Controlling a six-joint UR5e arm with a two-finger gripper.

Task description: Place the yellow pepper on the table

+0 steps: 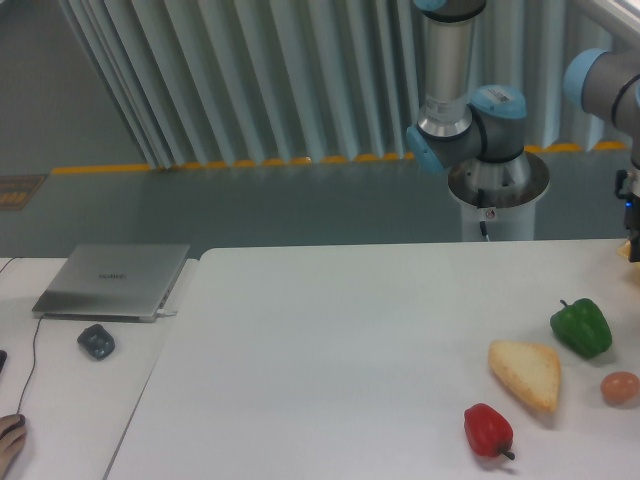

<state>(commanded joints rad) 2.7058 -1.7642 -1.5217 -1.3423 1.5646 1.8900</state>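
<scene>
Evidently the tabletop (340,340) already holds the yellow pepper (628,250), of which only a sliver is seen at the right edge, below the tool (632,215). Whether that tool is clenched cannot be told.

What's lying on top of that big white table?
On the table lie a green pepper, a wedge of bread, a red pepper and a small brownish egg-like thing. A yellow sliver shows at the right edge; the rest is cut off.

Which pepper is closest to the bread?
The red pepper and green pepper both sit near the bread; they look about equally close, so I cannot pick one.
</scene>
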